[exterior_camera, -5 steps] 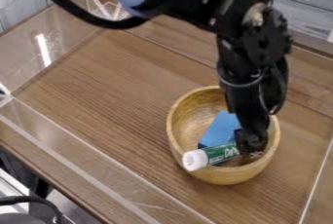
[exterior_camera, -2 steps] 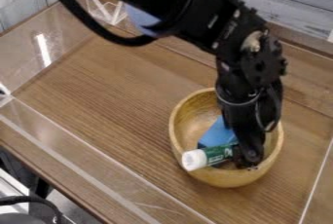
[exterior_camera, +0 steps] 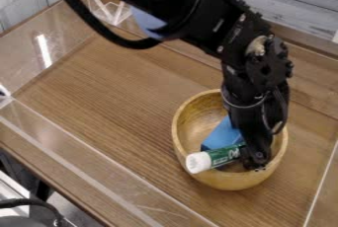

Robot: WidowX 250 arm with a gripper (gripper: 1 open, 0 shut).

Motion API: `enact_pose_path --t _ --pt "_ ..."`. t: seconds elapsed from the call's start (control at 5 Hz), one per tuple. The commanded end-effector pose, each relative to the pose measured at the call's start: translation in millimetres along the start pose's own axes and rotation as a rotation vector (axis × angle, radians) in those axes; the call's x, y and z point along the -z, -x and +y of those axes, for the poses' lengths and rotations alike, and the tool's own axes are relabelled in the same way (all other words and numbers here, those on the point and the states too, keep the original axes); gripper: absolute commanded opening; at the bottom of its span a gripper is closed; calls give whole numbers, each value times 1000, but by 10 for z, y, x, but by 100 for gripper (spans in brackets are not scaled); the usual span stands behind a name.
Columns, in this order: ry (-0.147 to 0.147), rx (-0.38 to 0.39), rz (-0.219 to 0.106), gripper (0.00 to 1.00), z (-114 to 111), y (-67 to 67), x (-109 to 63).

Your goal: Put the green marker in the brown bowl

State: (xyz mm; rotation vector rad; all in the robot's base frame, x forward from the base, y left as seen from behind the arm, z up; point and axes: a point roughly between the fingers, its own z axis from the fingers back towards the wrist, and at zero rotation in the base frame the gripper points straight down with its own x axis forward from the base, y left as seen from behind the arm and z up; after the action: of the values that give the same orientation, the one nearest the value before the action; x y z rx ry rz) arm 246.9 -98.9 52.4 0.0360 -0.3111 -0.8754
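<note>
The brown bowl stands on the wooden table at the right front. Inside it lies the green marker, its white end resting toward the bowl's near left rim and its green end under the arm. My black gripper points steeply down into the bowl, its fingers standing open around the marker's green end. The fingers' dark bulk hides whether they touch the marker.
A blue block lies in the bowl behind the marker, right beside my fingers. Clear plastic walls ring the wooden tabletop. The table's front edge runs along the lower left.
My gripper has sunk a little deeper into the bowl. The marker, the blue block and the bowl have kept their places.
</note>
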Motion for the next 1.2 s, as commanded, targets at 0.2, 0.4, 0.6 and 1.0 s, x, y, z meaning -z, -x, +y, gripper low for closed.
enact_pose_path --t 0.2,0.4,0.6,1.0 --pt "2 -11 10 100 -14 15 78" --pt "6 -20 18 100 -15 34 110" --pt "11 -29 29 100 -13 54 134" --pt "22 -45 51 100 -10 96 187"
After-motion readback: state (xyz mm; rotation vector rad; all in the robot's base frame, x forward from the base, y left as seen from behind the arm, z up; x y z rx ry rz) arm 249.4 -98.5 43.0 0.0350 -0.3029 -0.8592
